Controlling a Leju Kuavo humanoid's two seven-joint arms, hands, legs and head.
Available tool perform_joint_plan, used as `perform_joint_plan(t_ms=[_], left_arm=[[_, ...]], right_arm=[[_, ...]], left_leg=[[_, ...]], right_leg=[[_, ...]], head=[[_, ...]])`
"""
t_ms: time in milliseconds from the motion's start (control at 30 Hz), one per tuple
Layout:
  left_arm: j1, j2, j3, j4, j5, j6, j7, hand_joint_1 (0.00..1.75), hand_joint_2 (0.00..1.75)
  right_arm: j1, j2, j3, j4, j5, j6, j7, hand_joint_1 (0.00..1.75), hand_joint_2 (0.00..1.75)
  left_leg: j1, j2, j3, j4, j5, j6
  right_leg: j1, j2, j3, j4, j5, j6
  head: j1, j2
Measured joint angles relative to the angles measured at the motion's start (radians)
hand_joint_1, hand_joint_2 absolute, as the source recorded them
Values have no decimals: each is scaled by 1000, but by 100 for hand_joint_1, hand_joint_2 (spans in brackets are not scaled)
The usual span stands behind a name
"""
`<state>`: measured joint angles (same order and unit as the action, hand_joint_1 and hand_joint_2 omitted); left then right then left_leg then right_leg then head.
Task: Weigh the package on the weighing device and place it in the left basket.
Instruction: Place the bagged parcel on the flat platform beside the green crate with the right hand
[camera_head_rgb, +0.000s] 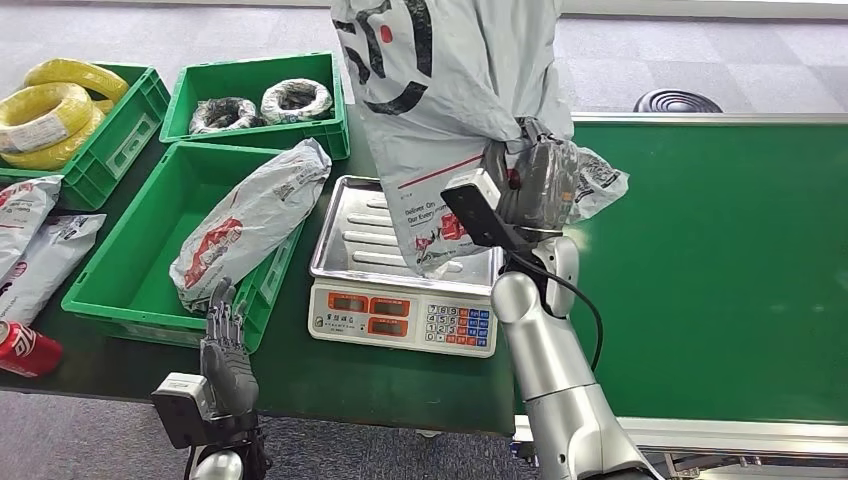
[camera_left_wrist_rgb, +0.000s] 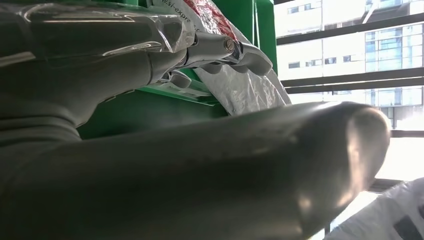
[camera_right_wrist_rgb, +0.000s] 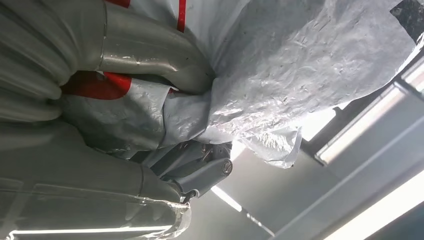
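My right hand (camera_head_rgb: 535, 175) grips a large grey plastic package (camera_head_rgb: 440, 90) with black and red print and holds it up over the scale (camera_head_rgb: 405, 270). The package's lower end hangs down onto or just above the steel pan (camera_head_rgb: 345, 235); contact is unclear. In the right wrist view the crumpled grey package (camera_right_wrist_rgb: 280, 70) is bunched in that hand's fingers (camera_right_wrist_rgb: 200, 172). My left hand (camera_head_rgb: 228, 350) stands low at the table's front edge, fingers apart, beside the near green basket (camera_head_rgb: 110, 290). Another grey package (camera_head_rgb: 250, 220) lies in that basket.
Two more green baskets stand behind: one with yellow cable coils (camera_head_rgb: 50, 115), one with wrapped coils (camera_head_rgb: 265, 100). Grey packages (camera_head_rgb: 35, 250) and a red can (camera_head_rgb: 25, 350) lie at the far left. A green conveyor belt (camera_head_rgb: 720, 260) runs on the right.
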<state>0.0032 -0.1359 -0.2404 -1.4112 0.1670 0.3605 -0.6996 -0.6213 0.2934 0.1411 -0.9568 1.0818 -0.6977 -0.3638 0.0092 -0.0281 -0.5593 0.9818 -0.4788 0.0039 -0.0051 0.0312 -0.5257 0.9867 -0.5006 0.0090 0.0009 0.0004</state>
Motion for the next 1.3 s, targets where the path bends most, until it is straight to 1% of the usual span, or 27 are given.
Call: perform_joint_plan(t_ms=[100,167,200,300,333,500,700,867,1033,1100,1167,1233,1300], left_arm=[[2,2,-4,0,0,6,0,0,0],[4,3,-6,0,0,8,0,0,0],[6,4,-7,0,0,9,0,0,0],[12,4,-7,0,0,10,0,0,0],[14,4,-7,0,0,10,0,0,0],[18,4,-8,-1,0,10,0,0,0],[19,4,-8,-6,-4,8,0,0,0],[31,3,-6,-22,-13,5,6,0,0],[49,4,-5,-37,-21,5,9,0,0],[55,4,-3,-41,-22,6,9,0,0],[64,6,-2,-47,-22,9,9,0,0],[73,7,-2,-51,-22,13,9,0,0],[84,10,-2,-58,-22,18,9,0,0]], right_arm=[[21,2,35,25,-3,0,19,164,175],[32,3,47,42,-8,0,18,159,175],[36,3,50,51,-11,0,15,154,175],[44,4,56,77,-28,0,0,35,175],[47,4,57,84,-37,0,-9,0,175],[64,8,59,99,-68,0,-67,0,175],[99,12,64,81,-82,-1,-92,0,175],[156,0,111,-3,-160,-1,-71,0,175],[237,-37,159,-139,-201,-1,-31,0,175],[266,-51,162,-191,-173,-1,-2,0,175],[294,-60,152,-239,-116,-2,24,0,175],[315,-65,127,-278,-55,-2,50,0,175],[339,-66,80,-320,19,-2,89,0,175]], left_leg=[[0,0,0,0,0,0],[0,0,0,0,0,0],[0,0,0,0,0,0],[0,0,0,0,0,0],[0,0,0,0,0,0],[0,0,0,0,0,0],[0,0,0,0,0,0],[0,0,0,0,0,0],[0,0,0,0,-1,0],[0,0,0,0,-1,0],[0,0,0,0,-1,0],[0,0,0,0,-1,0],[0,-1,0,0,-1,0]], right_leg=[[0,0,0,0,0,0],[0,0,0,0,0,0],[0,0,0,0,0,0],[0,0,0,0,0,0],[0,0,0,0,0,0],[0,0,0,0,0,0],[0,0,0,0,0,0],[0,0,-1,0,0,0],[0,0,-1,0,0,0],[0,0,-1,0,0,0],[0,0,-1,0,0,0],[0,0,-1,0,0,0],[0,-1,-1,-1,0,0]], head=[[0,0],[0,0],[0,0],[0,0],[0,0],[0,0],[0,0],[0,0],[0,0],[0,0],[0,0],[0,0],[0,0]])
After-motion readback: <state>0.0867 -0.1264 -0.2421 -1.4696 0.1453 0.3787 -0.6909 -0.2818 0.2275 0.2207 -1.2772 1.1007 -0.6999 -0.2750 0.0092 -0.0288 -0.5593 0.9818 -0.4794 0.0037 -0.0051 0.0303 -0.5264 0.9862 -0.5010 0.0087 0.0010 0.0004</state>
